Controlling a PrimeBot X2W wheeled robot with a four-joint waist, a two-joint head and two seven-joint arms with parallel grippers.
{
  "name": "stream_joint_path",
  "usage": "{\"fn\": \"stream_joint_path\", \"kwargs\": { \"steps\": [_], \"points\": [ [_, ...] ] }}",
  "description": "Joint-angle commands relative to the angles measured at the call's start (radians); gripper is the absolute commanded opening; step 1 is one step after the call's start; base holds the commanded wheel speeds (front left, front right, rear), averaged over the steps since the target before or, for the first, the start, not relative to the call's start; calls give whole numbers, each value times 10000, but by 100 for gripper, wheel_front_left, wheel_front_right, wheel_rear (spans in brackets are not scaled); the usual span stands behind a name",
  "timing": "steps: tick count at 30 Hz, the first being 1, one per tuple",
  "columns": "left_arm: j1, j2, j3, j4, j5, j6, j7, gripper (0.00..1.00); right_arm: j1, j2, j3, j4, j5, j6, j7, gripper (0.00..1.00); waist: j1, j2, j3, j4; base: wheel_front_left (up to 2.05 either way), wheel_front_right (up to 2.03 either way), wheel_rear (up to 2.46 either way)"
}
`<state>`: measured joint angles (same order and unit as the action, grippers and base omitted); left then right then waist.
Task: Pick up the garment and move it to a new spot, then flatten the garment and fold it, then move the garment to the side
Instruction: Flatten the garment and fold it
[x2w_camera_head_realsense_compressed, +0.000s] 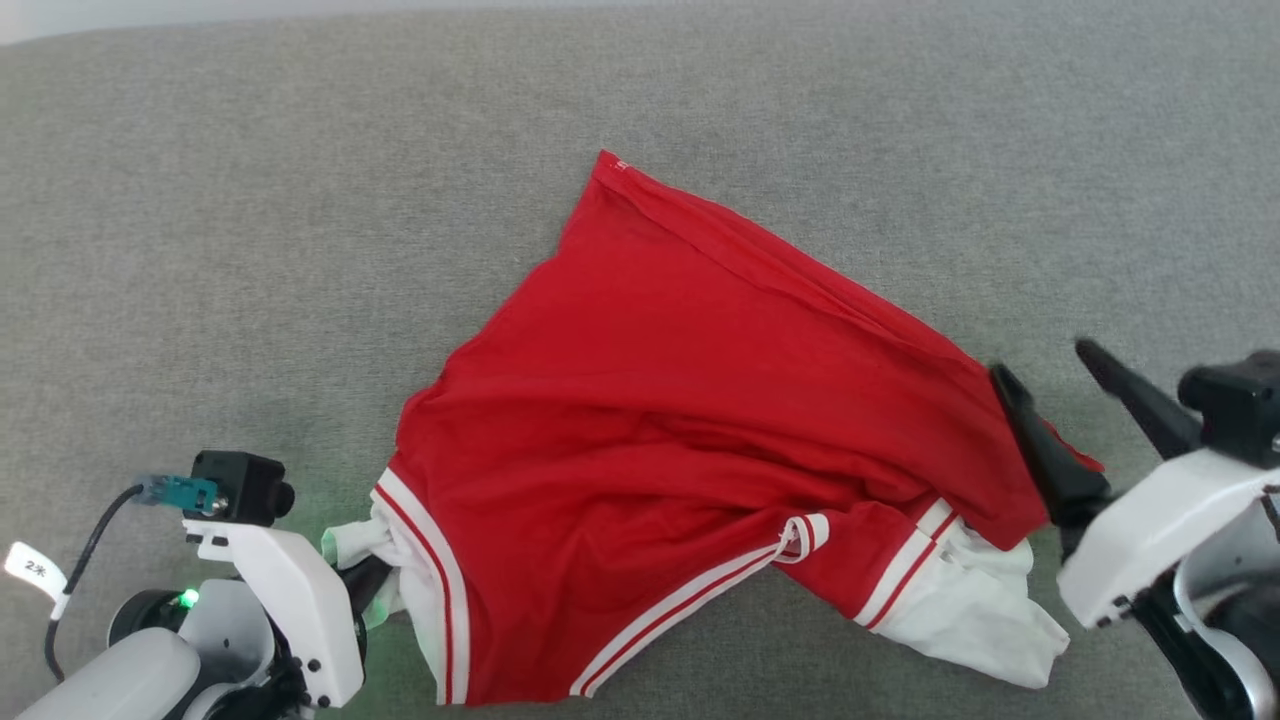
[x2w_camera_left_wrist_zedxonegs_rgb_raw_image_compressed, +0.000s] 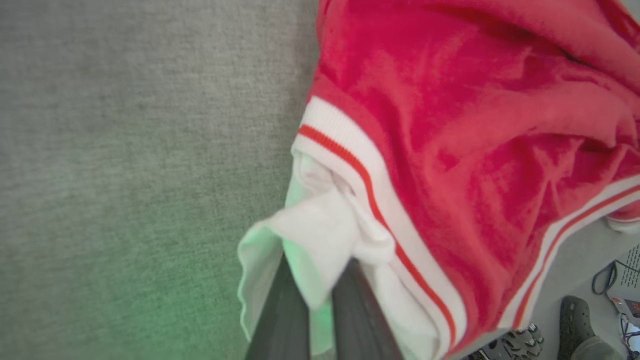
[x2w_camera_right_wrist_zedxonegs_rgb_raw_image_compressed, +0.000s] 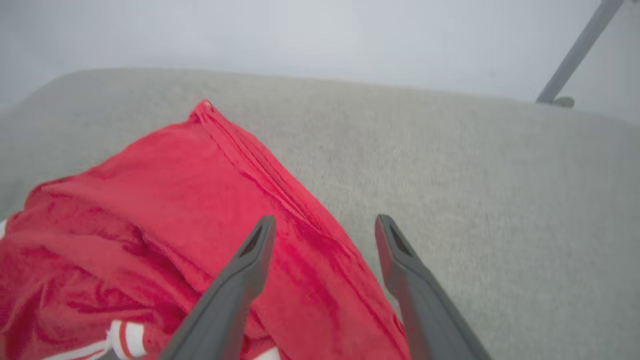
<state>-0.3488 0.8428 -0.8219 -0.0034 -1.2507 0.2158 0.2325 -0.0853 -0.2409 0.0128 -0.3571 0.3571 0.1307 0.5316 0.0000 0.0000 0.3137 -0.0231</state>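
the left pincer (x2w_camera_left_wrist_zedxonegs_rgb_raw_image_compressed: 320, 295) pinches the white sleeve (x2w_camera_left_wrist_zedxonegs_rgb_raw_image_compressed: 320, 235) of the jersey (x2w_camera_head_realsense_compressed: 680, 400) sprawled between both pincers, but the right pincer (x2w_camera_right_wrist_zedxonegs_rgb_raw_image_compressed: 325, 222) gapes wide over its hem (x2w_camera_right_wrist_zedxonegs_rgb_raw_image_compressed: 260, 170), so a one-sided tug might just bunch it.

White tag (x2w_camera_head_realsense_compressed: 33, 572) on black cable (x2w_camera_head_realsense_compressed: 95, 535): "2" plus one unclear character. Tiny white print at garment (x2w_camera_head_realsense_compressed: 700, 400) hem corner, illegible. Printed sheet (x2w_camera_left_wrist_zedxonegs_rgb_raw_image_compressed: 631, 262), lines too small to read.

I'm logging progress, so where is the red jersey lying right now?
Head view: the garment lies crumpled mid-frame on the grey surface, between the left gripper, shut on its white sleeve, and the open right gripper at its right edge.
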Motion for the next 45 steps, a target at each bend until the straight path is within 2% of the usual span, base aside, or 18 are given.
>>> {"fn": "stream_joint_path", "kwargs": {
  "steps": [1,5,10,15,22,27,33,40,41,42,45],
  "points": [
    [80,-49,-25,-32,-66,50,-45,0,-360,-30,247,-142,-101,0,-359,100,0,0,-57,108,0,0,0],
    [26,-136,-57,-89,-69,-3,-17,0,-910,-265,789,126,-275,0,-855,100,0,0,-97,289,0,0,0],
    [-105,-305,-145,-106,29,-75,25,0,-2291,-373,1677,1367,-31,0,-1213,100,0,0,-82,746,0,0,0],
    [-419,-639,-360,19,254,-252,173,0,-4034,-815,2658,3274,358,-1,-1236,100,0,0,23,1507,0,0,0],
    [-1063,-1428,-738,507,565,-772,398,0,-6443,-1499,4121,6181,1192,0,-908,100,0,0,290,2768,0,0,0],
    [-1449,-2016,-930,985,605,-1129,441,0,-7945,-1827,5371,8123,1975,-1,-232,100,0,0,523,3502,0,0,0],
    [-1789,-2591,-1090,1576,629,-1575,399,0,-9344,-2145,7057,9983,2751,-1,1306,100,0,0,814,4160,0,0,0],
    [-1937,-2903,-1078,2215,537,-1965,228,0,-9548,-2009,8529,11741,3762,0,3379,100,0,0,971,4404,0,0,0],
    [-1962,-2908,-1062,2304,534,-1992,237,0,-9576,-2016,8699,11832,3875,0,3545,18,0,0,979,4391,0,0,0],
    [-1991,-2899,-1046,2385,538,-2039,220,0,-9621,-2032,8810,11869,4029,2,3620,0,0,0,979,4367,0,0,0],
    [-2115,-2802,-951,2496,484,-2142,275,0,-10109,-2232,8941,11875,4079,-3,3233,0,0,0,932,4198,0,0,0]
  ]
}}
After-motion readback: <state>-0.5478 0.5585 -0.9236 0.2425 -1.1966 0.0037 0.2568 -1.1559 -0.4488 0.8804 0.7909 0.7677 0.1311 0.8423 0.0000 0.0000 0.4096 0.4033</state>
